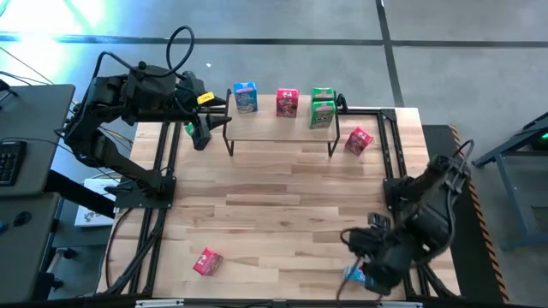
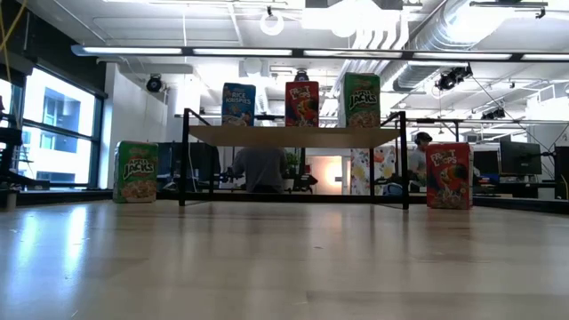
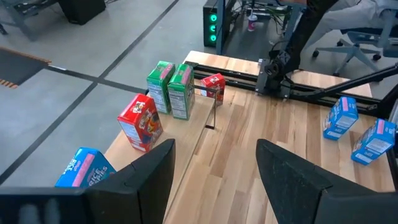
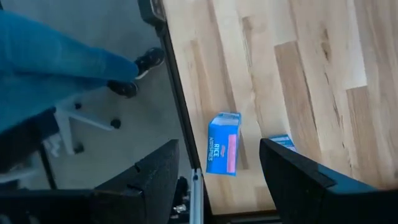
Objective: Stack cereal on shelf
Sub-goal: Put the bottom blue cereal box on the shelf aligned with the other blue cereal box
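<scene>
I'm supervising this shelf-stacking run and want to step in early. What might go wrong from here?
1. The blue cardboard cereal box below the open right gripper stands at the plank tabletop's very edge; a nudge may tip it off.
2. Two green cardboard cereal boxes crowd one end of the light-wood shelf, so adding one there may topple them.
3. The pink-red cardboard cereal box lies tilted, making a square grasp harder.

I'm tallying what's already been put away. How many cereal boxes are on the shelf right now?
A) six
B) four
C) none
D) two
B: the left wrist view shows a blue box, a red box and two green boxes, one behind the other, on the shelf; the low view cannot separate the green pair.
</scene>
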Tool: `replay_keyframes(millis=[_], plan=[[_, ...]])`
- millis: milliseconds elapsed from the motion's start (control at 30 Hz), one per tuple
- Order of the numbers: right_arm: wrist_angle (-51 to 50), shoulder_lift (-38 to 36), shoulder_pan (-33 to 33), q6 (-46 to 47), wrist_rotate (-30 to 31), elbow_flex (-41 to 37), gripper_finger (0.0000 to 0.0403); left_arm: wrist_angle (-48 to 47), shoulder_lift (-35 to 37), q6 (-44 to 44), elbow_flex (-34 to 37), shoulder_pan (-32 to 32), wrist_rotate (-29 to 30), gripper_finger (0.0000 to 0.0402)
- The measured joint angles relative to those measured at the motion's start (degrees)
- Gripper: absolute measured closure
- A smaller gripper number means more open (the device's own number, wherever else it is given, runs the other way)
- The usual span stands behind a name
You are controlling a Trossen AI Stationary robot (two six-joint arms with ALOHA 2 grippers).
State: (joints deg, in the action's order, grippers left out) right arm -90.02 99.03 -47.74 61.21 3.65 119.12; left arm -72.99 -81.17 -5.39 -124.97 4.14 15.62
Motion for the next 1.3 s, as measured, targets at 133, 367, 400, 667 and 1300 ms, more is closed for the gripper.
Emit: replay_keyframes(millis=[133,367,400,667,1300], plan=[[0.0,1.2,-2.3,0.9,0.6,0.0,0.0187,0.0,0.0,0.0,0.0,0.0,0.0,0.0186],[0.0,5.2,-4.3,3.1,0.7,0.0,0.0187,0.0,0.0,0.0,0.0,0.0,0.0,0.0186],[0.0,5.8,-4.6,3.6,0.7,0.0,0.0187,0.0,0.0,-0.1,0.0,0.0,0.0,0.0186],[0.0,11.1,-6.6,4.5,0.1,0.0,0.0187,0.0,0.0,-0.5,0.0,0.0,0.0,0.0186],[0.0,15.2,-8.3,3.6,-0.6,0.0,0.0187,0.0,0.0,-0.4,0.0,0.0,0.0,0.0186]])
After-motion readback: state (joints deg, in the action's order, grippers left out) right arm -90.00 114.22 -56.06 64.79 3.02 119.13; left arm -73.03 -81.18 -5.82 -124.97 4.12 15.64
